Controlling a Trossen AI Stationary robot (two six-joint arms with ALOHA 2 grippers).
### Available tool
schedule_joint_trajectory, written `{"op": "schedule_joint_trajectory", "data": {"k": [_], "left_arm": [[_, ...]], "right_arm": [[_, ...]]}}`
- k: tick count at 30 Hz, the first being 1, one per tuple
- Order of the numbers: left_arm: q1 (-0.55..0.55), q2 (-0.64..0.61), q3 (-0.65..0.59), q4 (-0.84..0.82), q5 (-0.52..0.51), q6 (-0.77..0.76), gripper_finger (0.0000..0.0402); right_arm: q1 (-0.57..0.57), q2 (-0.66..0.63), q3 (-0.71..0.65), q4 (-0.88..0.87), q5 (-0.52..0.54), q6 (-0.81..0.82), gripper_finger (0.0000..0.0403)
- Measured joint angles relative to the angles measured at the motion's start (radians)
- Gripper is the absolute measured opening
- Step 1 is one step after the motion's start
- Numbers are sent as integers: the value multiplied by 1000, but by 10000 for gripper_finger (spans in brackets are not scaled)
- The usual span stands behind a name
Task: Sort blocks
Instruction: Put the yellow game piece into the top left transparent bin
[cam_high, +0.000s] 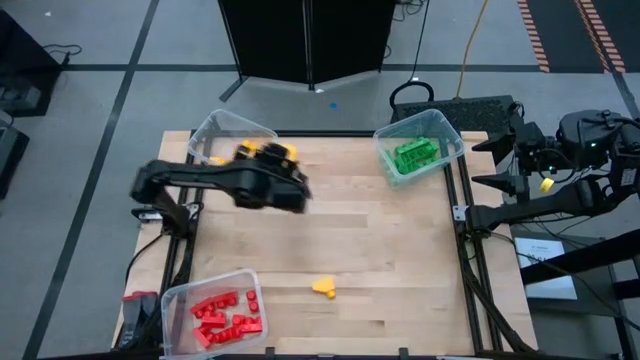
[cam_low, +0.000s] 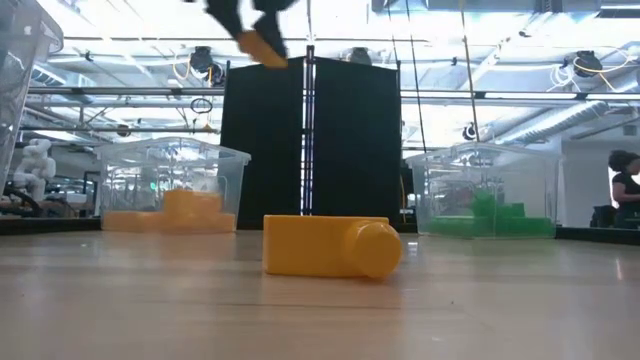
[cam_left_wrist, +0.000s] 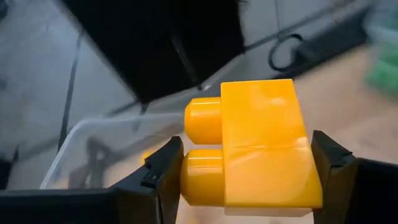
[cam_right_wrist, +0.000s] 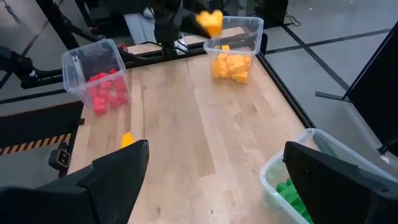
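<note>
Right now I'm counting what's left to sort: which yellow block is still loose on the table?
The lone yellow block lying on the bare wood near the front edge. The other yellow ones are either in the far-left bin or gripped by the left gripper.

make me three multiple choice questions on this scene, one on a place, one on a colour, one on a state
1. Where does the loose yellow plastic studded brick lie?
A. on the bare wooden table
B. in the clear bin of green bricks
C. in the clear bin of red bricks

2. What colour are the bricks in the clear plastic bin at the far right corner?
A. red
B. green
C. yellow

3. What is the left gripper doing?
A. standing open and empty
B. shut on a red brick
C. holding a yellow brick

Answers: 1 A, the high view shows it alone on the wood, nearest the bin of red bricks. 2 B, green bricks fill it. 3 C, the left wrist view shows the yellow brick clamped between its fingers, near the bin of yellow bricks.
</note>
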Motion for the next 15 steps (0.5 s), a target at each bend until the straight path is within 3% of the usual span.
{"op": "schedule_joint_trajectory", "data": {"k": [7, 11, 15], "left_arm": [[58, -304, -441, 21, 60, -249, 183], [109, -403, -605, 24, 54, -374, 183], [162, -452, -688, 59, 54, -405, 183]], "right_arm": [[0, -1, 0, -2, 0, -32, 368], [0, -1, 0, -1, 0, -65, 368], [0, -1, 0, 15, 0, -71, 368]]}}
